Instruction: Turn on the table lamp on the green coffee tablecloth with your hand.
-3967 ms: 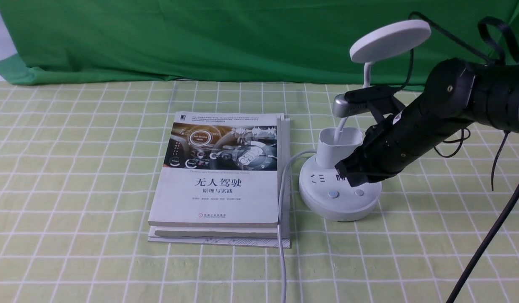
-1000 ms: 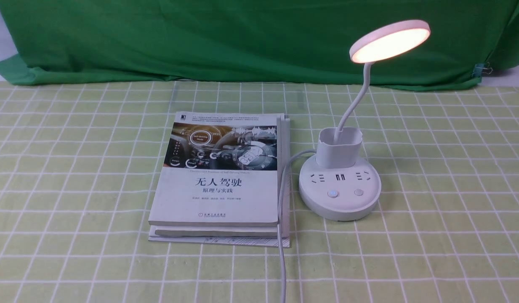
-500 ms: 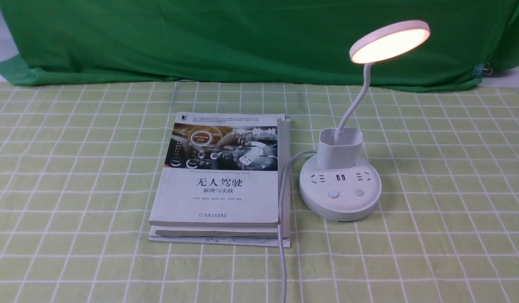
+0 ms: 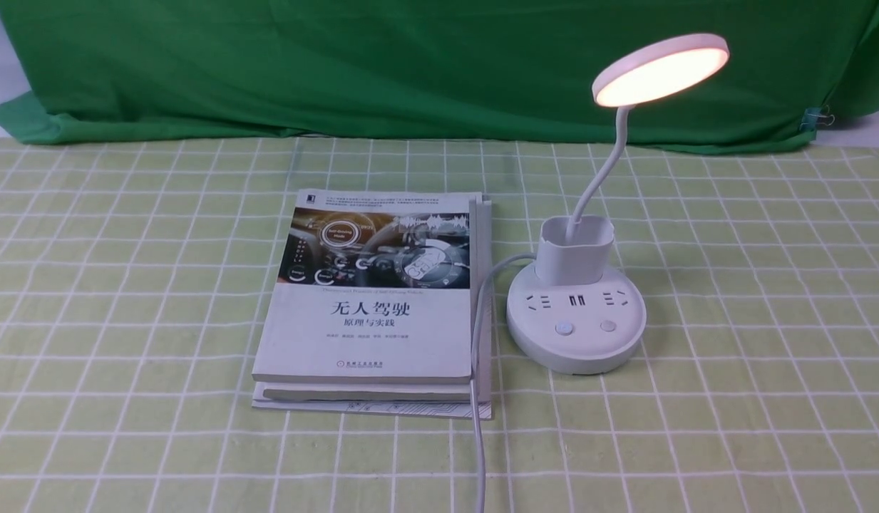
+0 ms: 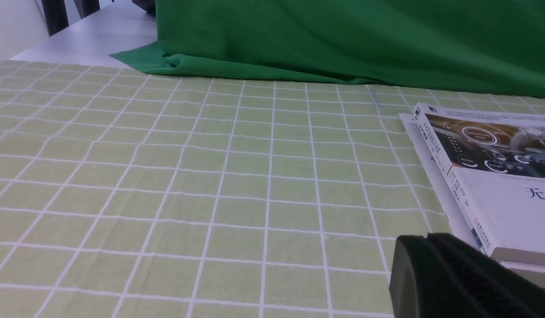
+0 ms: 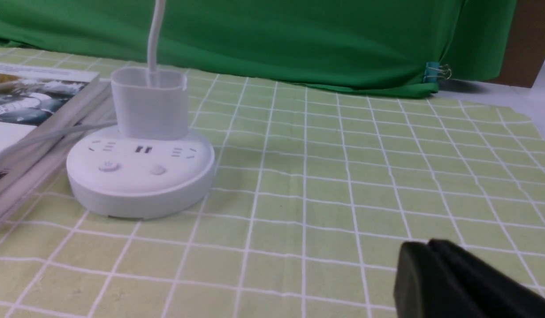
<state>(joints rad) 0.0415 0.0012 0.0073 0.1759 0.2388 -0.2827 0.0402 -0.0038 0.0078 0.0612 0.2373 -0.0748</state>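
The white table lamp (image 4: 576, 313) stands on the pale green grid tablecloth (image 4: 731, 299), right of centre. Its round disc head (image 4: 660, 70) glows warm white. Its base with sockets and two buttons also shows in the right wrist view (image 6: 139, 172). No arm shows in the front view. My right gripper (image 6: 427, 247) is shut and empty, low over the cloth, well clear of the lamp base. My left gripper (image 5: 427, 240) is shut and empty, low over the cloth well short of the books.
A stack of books (image 4: 375, 306) lies left of the lamp, and also shows in the left wrist view (image 5: 489, 176). The lamp's white cable (image 4: 477, 370) runs along the books' right edge to the front. A dark green backdrop cloth (image 4: 382, 64) hangs at the back.
Four seconds ago my right arm was at the lamp base and the lamp was dark. The arm has since left the front view and the lamp is lit. Nothing moved in the last second.
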